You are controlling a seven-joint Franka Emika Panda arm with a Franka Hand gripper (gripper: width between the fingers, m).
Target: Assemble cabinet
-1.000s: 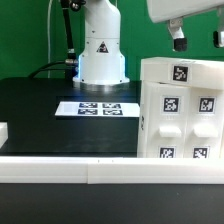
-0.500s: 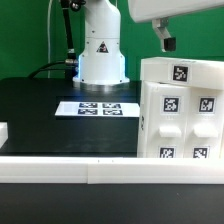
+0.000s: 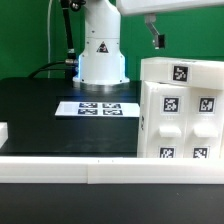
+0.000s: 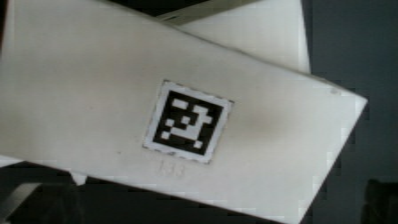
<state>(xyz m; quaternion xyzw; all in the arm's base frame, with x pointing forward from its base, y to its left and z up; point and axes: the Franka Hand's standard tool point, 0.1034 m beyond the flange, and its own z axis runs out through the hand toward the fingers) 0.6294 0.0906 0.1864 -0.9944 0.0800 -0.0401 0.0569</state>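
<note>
The cabinet (image 3: 180, 112) is a large white box at the exterior view's right, its front made of small panels that each carry a black-and-white tag. It stands on the black table. One dark finger (image 3: 155, 39) of my gripper hangs from the frame's upper edge, above the cabinet's top near its left corner; the rest of the hand is cut off. The wrist view looks down on a white tagged face of the cabinet (image 4: 178, 100). My gripper (image 4: 210, 206) looks open and holds nothing, with dark finger shapes far apart at the frame's corners.
The marker board (image 3: 100, 108) lies flat on the table in front of the robot's white base (image 3: 101, 55). A small loose white block (image 3: 3, 132) shows at the left edge. A white rail (image 3: 80, 170) runs along the table's front.
My gripper has turned but hardly moved, and is still above the cabinet's top. The cabinet has not moved.
</note>
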